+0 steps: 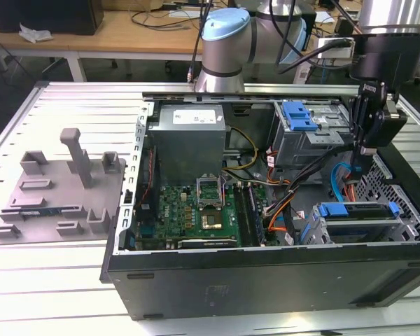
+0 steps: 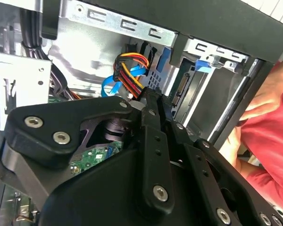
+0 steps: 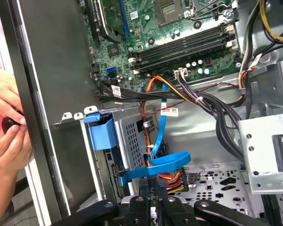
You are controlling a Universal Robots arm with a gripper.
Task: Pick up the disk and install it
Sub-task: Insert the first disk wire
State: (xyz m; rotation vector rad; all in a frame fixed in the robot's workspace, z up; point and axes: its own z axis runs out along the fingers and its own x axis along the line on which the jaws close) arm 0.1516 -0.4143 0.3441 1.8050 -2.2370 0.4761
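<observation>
Gripper (image 1: 364, 166) pinched narrow with a cable between the fingers, hanging inside the open PC case (image 1: 266, 273). Disk (image 1: 357, 211) sits in the drive cage (image 1: 406, 222) at the exterior view's right, near the gripper tip.

Green motherboard (image 1: 189, 210), grey power supply (image 1: 189, 136), grey fixture tray (image 1: 56, 203)

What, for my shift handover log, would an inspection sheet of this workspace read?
Surface: slotted metal table carrying an open computer case.
Job's things: the disk, blue-framed, sits in the case's drive cage.
Clutter: grey fixture tray beside the case.
Grippers: the gripper hangs inside the case, close to the disk.
Cables: blue ribbon and orange-yellow bundle run near the gripper.
Surroundings: a person's hands at the case wall.
</observation>
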